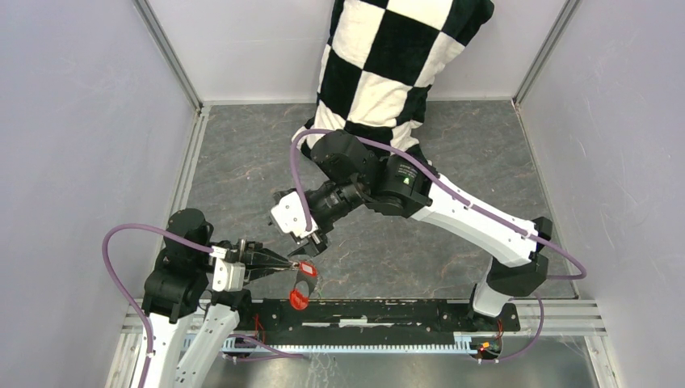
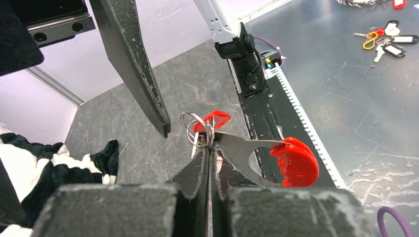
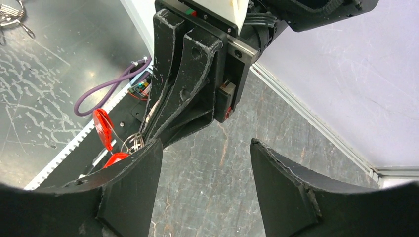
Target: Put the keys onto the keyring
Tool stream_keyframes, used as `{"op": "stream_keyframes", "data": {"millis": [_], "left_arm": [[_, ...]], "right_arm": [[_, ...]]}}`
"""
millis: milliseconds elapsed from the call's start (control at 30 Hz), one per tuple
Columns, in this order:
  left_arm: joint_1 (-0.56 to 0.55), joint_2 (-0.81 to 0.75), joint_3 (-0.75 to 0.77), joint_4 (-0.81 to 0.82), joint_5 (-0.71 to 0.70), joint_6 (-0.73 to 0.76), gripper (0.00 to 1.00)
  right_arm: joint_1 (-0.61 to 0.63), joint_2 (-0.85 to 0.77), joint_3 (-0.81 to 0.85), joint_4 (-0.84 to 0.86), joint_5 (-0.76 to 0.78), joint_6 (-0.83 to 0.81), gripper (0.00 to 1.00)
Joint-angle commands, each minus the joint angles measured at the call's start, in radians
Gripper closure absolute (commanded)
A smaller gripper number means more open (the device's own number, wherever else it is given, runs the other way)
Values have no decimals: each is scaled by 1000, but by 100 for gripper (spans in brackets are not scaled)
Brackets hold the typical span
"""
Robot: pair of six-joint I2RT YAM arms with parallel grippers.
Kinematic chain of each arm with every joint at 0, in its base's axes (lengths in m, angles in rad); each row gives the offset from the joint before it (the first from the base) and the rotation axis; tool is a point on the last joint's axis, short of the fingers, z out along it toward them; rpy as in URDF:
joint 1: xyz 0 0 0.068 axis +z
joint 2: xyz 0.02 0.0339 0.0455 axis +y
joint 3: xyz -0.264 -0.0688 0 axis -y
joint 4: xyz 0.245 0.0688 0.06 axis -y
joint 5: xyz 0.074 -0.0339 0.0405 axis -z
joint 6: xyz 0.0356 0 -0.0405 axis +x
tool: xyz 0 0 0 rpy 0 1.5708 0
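- Silver wire rings of the keyring are pinched in the closed left fingers, held off the bench near its front edge. Its red-and-grey fob hangs to one side.
- Red label tag sits against the rings; whether it is threaded on, I cannot tell. No green key shows.
- Right fingers stand open just beside the rings, holding nothing.
- To do this well, I'd say: hold the left pinch firm, and bring the right tips slowly onto the label tag, not the wire.

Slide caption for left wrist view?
Left gripper pinches the keyring by its wire rings, fob sticking out right; one finger of the right gripper hovers close.
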Motion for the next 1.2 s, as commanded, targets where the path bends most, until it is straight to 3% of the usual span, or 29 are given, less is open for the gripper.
{"op": "stream_keyframes", "data": {"millis": [0,167,333,467,633,767,967,1167], "left_arm": [[-2,2,31,32,46,6,98],[-2,3,27,31,44,1,98],[-2,7,20,30,37,-18,98],[-2,26,27,29,33,-38,98],[0,80,57,25,33,-96,98],[1,109,75,24,43,-109,98],[3,110,84,25,37,-94,98],[3,106,87,24,28,-93,98]], "right_arm": [[1,17,-4,70,-35,66,29],[-7,-8,-28,189,85,120,33],[-61,-207,-256,468,197,240,32],[-80,-320,-331,503,252,307,35],[-79,-458,-495,538,244,483,45],[-59,-551,-677,598,162,599,45],[71,-529,-708,591,260,596,39],[99,-477,-694,605,278,595,42]]}}
